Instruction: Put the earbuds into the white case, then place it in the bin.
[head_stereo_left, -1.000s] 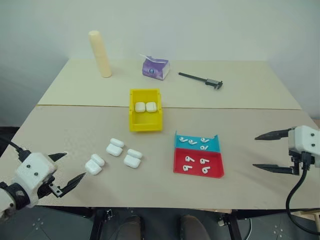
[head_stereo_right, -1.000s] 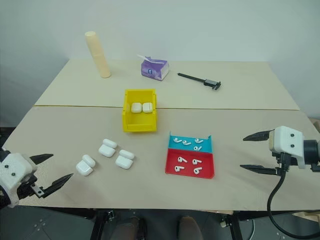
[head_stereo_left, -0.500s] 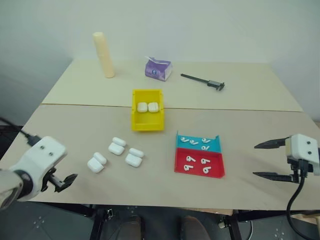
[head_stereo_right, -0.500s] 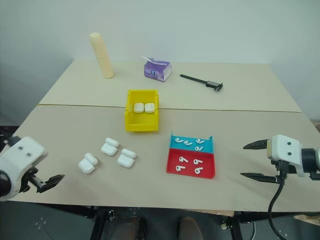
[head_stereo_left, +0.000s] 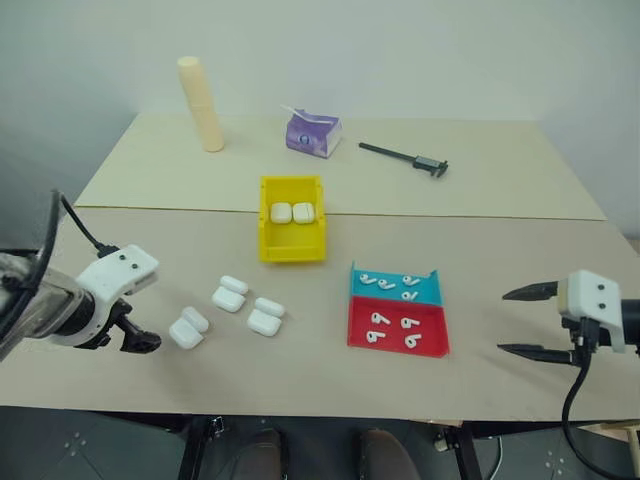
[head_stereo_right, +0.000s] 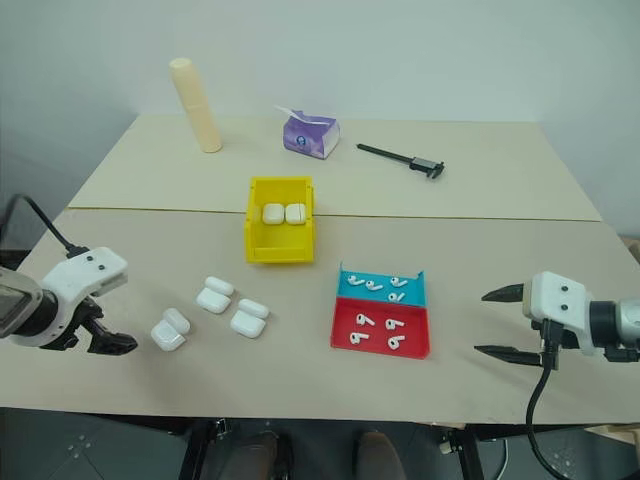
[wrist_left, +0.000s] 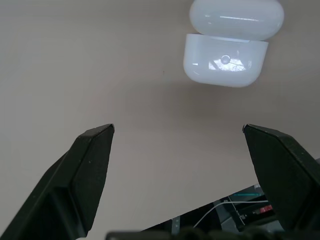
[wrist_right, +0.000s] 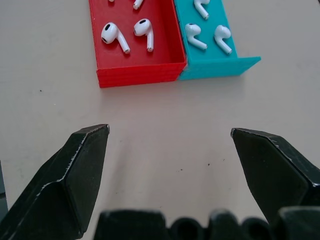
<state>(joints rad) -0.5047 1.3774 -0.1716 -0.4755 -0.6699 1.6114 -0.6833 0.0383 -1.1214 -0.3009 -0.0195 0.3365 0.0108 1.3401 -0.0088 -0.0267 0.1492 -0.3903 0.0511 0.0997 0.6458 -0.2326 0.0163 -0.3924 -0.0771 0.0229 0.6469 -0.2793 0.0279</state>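
Left gripper (head_stereo_left: 140, 342) has swung in and tipped down beside the nearest white case (head_stereo_left: 187, 330) — jaws wide, empty (right gripper (head_stereo_left: 520, 320) too) — lining up a grab.

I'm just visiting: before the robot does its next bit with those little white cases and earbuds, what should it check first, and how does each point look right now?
1. Left gripper open and empty: ok.
2. Right gripper open and empty: ok.
3. An open white case lies ahead of the left gripper, lid flipped back: ok.
4. Earbuds lie loose in the red tray and teal tray: ok.
5. Yellow bin has room beside the two cases inside: ok.
6. Chosen case's sockets empty: cannot tell.
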